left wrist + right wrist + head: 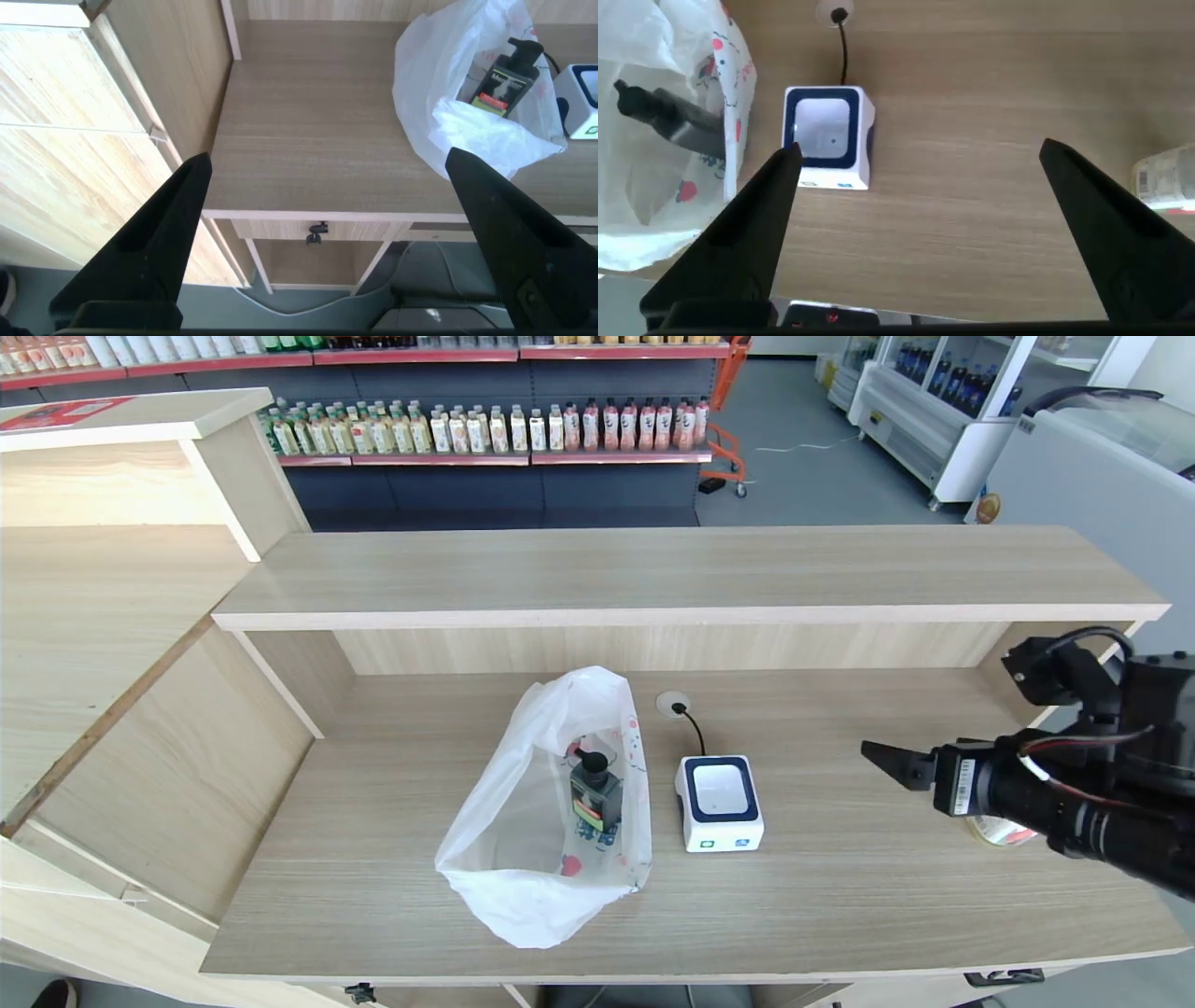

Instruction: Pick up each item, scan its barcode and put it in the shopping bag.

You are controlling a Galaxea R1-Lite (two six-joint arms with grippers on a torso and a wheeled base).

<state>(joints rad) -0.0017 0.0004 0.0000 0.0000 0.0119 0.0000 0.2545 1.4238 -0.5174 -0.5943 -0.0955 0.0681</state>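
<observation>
The left gripper [327, 159] hangs spread open and empty off the front edge of the counter [308, 140]. To its right lies the shopping bag [467, 103], with a pump bottle [509, 79] already inside. Further right, the right gripper [920, 147] is spread wide too and holds nothing. The scanner [827, 135] is ahead on its left, and a pale labelled container [1164, 177] lies on its right. I judge this container is next: the gripper must come over it and close.

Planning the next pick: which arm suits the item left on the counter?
Right. The right gripper, fingers open, hangs near the item; the left gripper is off the counter's front edge, beyond the bag.
</observation>
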